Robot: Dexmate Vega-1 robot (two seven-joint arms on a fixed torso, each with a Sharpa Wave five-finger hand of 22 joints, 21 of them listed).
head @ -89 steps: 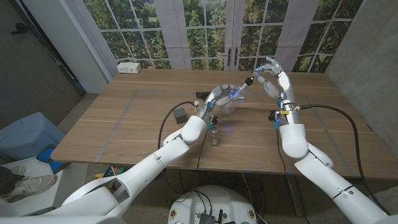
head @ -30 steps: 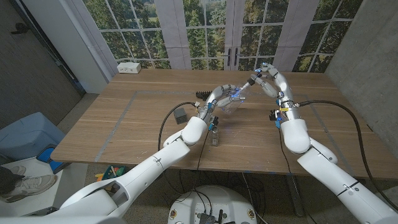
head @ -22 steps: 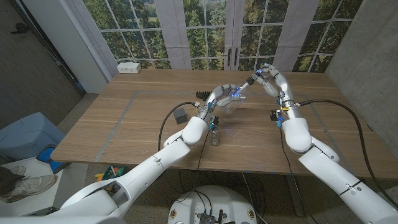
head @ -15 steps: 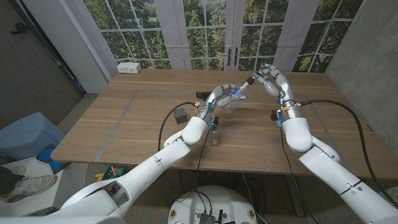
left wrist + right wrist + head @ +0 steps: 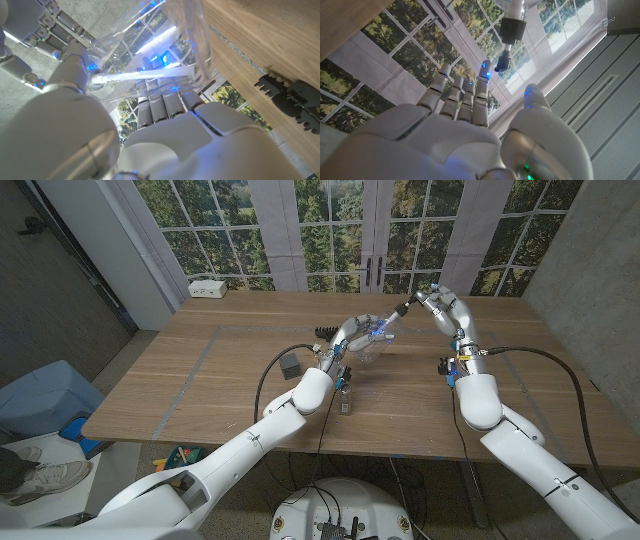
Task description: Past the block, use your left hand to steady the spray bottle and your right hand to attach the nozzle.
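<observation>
Compared with a second ago, the black spray nozzle (image 5: 405,307) is seated at the neck; right hand (image 5: 447,311) is being drawn back, fingers apart, empty. Clear plastic spray bottle (image 5: 372,342) is being gripped, tilted, by left hand (image 5: 350,335), mid-table. Seating should be checked before the bottle is released.

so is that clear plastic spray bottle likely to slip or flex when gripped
The clear plastic spray bottle looks empty, so probably light. Its thin see-through wall may flex under the left hand. The smooth surface could slip, and tilted as held it might twist.
</observation>
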